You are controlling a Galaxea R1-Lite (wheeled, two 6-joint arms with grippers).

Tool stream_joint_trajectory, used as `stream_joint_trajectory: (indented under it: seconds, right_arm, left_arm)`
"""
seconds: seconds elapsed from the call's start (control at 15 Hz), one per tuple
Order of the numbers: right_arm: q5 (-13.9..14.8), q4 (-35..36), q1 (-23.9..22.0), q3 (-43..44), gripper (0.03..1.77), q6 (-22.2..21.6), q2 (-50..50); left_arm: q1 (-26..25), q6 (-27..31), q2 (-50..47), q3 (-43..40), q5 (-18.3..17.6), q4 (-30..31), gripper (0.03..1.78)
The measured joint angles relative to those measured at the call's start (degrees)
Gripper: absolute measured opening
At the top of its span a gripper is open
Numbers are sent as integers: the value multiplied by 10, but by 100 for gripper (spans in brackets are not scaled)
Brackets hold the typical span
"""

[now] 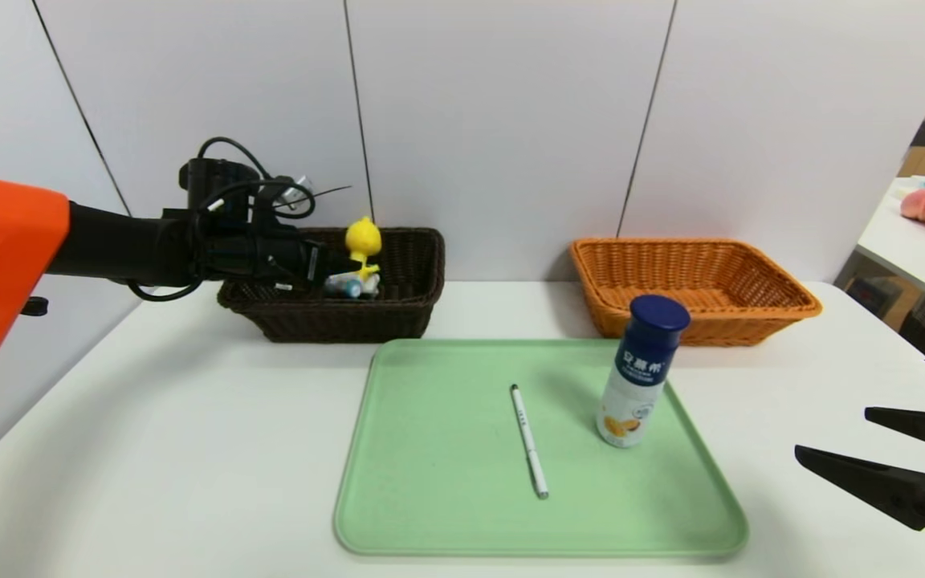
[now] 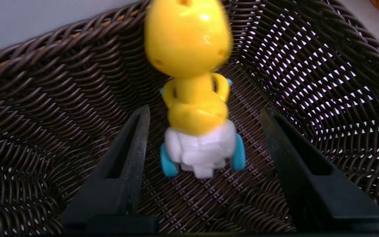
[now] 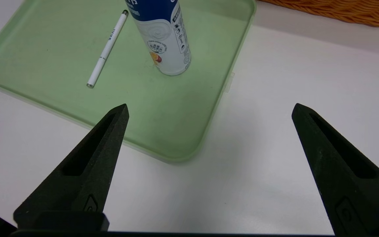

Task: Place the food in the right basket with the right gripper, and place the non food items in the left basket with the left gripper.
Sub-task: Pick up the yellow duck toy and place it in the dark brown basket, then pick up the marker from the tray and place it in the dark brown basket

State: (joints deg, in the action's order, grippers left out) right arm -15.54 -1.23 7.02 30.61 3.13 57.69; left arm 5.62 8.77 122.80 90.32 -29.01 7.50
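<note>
Two baskets stand at the far side of the white table (image 1: 189, 449): a dark brown basket (image 1: 398, 309) on the left and an orange basket (image 1: 695, 277) on the right; between them and nearer lies a green tray (image 1: 430, 482). On the tray a white pen (image 1: 528, 440) lies at the middle, with small print on its barrel too small to read; just right of it, apart from it, stands a yogurt bottle (image 1: 637, 377) with a dark blue cap and a blue label bearing white Chinese characters that I cannot make out, plus a fruit picture low on its white body. The left gripper (image 2: 205, 113) reaches into the dark brown basket, its fingers (image 2: 133, 138) spread apart on either side of a yellow duck toy (image 2: 192, 82), which stands on a white base with blue wheels on the basket floor; neither finger touches it as far as the left wrist view shows. The right gripper (image 3: 209, 108) hovers over bare table near the tray's near right corner, jaws wide apart and holding nothing, the bottle and pen well beyond its tips.
</note>
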Motion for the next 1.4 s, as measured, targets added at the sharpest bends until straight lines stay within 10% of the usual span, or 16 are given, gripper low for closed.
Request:
stream_joint_trajectory:
  seconds: [0.87, 1.4]
  right_arm:
    - [0, 0, -3, 0, 171, -10, -9]
    - [0, 0, -4, -5, 171, -10, -16]
  left_arm:
    - [55, -48, -154, -89, 14, -3, 161]
    - [282, -127, -226, -214, 243, 0, 167]
